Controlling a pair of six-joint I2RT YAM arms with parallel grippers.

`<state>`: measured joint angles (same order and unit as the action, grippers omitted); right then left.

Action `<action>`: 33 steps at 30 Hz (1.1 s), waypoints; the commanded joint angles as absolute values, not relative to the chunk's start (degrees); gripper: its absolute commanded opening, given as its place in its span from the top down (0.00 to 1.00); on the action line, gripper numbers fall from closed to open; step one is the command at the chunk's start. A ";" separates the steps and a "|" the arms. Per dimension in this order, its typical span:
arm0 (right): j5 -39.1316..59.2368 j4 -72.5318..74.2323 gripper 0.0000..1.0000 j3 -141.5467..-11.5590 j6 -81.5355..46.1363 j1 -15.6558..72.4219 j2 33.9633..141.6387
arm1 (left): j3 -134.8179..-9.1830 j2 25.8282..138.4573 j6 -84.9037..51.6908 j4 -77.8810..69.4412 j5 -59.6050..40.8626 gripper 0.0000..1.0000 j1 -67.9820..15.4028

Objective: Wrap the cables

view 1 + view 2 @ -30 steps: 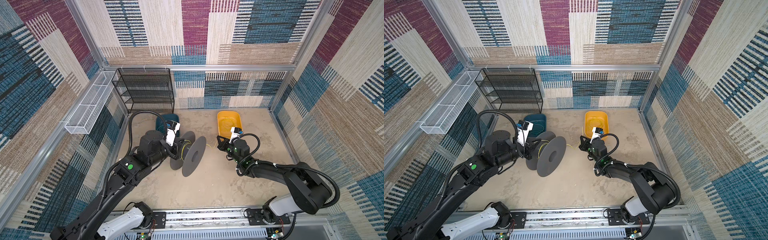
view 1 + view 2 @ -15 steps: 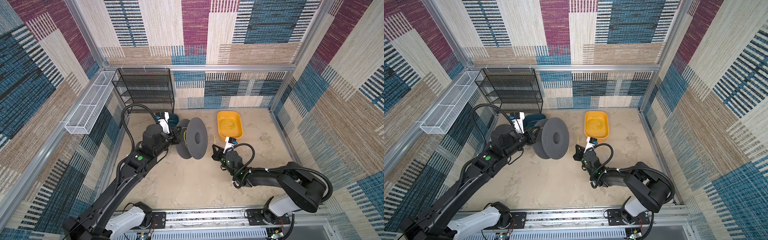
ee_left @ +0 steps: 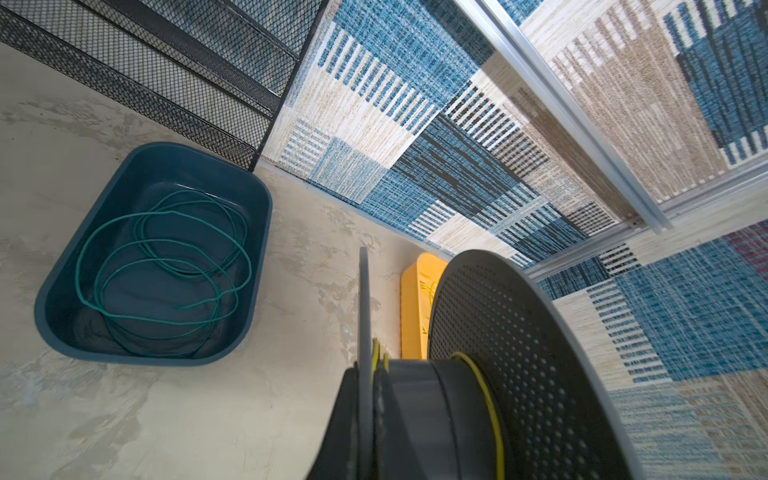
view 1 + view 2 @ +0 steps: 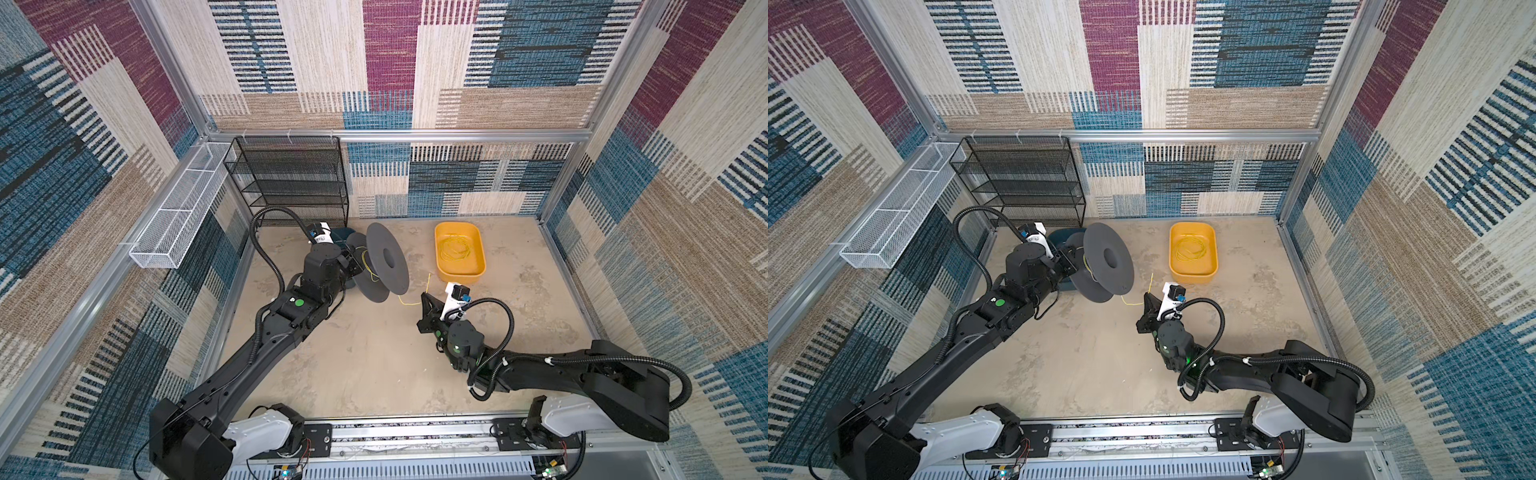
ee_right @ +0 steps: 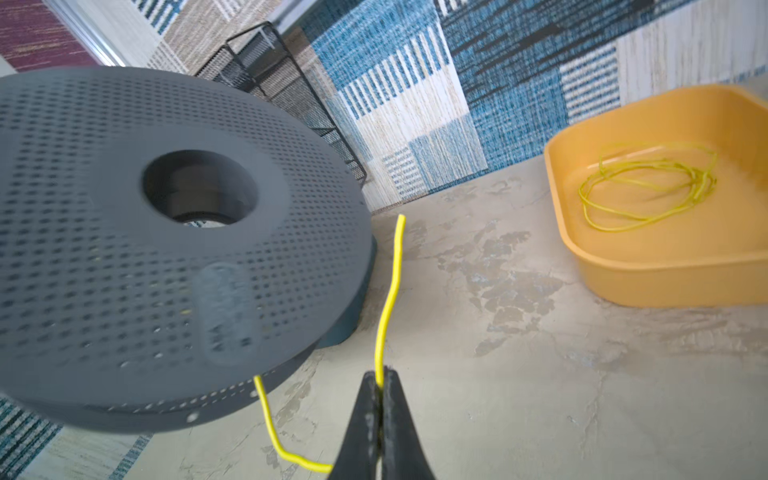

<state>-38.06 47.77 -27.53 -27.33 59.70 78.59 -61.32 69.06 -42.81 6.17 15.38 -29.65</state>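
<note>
Our right arm reaches low over the floor [image 4: 374,365], right gripper [image 5: 380,384] pinching the thin yellow cable [image 5: 388,291], which sags across to the grey spool [image 4: 386,262] that our left gripper [image 4: 352,266] clamps aloft.

Spool [image 4: 386,262] at L claw [image 4: 352,266], ahead-left of R claw [image 4: 424,297]. Cable [image 4: 409,302] runs from spool's hub across to R claw and passes btwn its jaws; free end pokes out beyond. Tray [image 4: 459,274] on table [image 4: 374,365] w/ loose coil [image 4: 455,251] in it: ahead-right of R claw. 2nd tray [image 3: 259,266] w/ another coil [image 3: 166,266] inside: just past L claw, behind spool, in front of rack [image 4: 291,183]. Wire basket [image 4: 178,224] on wall, far left of L claw.
</note>
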 commanded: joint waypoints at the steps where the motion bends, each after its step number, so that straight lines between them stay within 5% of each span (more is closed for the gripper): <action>1: -40.66 53.18 1.00 -29.21 -13.52 62.58 77.78 | -63.94 71.30 -40.93 4.74 20.69 1.00 -30.18; 14: -33.75 55.96 1.00 -41.15 8.38 66.63 79.65 | -66.52 78.71 -27.25 13.35 18.62 1.00 -34.66; 33: -20.62 29.83 1.00 -58.60 -6.80 56.85 83.14 | -54.06 66.68 -10.32 10.02 25.27 1.00 -46.16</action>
<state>-21.63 25.17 -56.95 -1.83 58.15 83.48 -54.98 67.53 -15.44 7.88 27.51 -45.04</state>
